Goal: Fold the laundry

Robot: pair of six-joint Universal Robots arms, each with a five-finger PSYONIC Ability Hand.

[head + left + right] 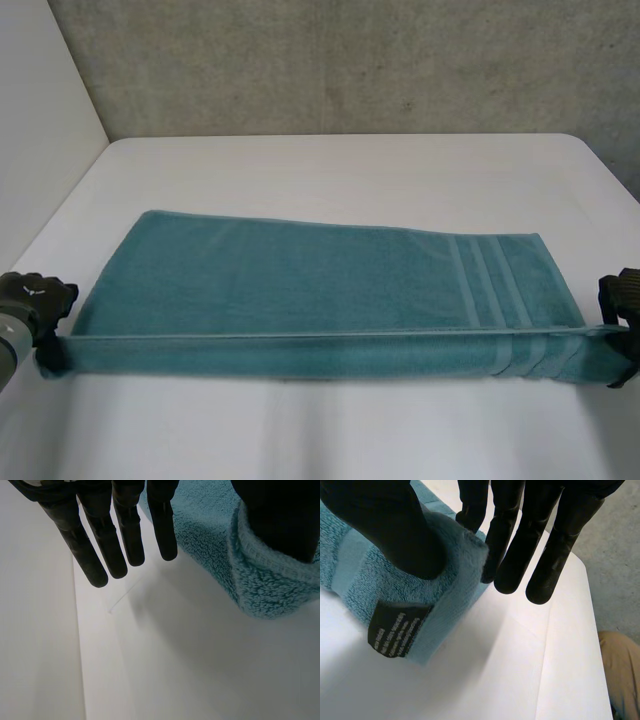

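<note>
a soft, limp-looking towel (300, 280) lies across the middle of the counter (330, 170), its near hem raised taut. the left hand (35, 300) pinches one hem corner, the right hand (622, 295) the other; held anywhere else it would likely sag.

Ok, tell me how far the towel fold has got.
Done: the towel lies spread out on the table. In hand: the left hand and right hand each pinch a near corner, near edge lifted. Left: carrying it over to the far edge; no fold is finished.
</note>
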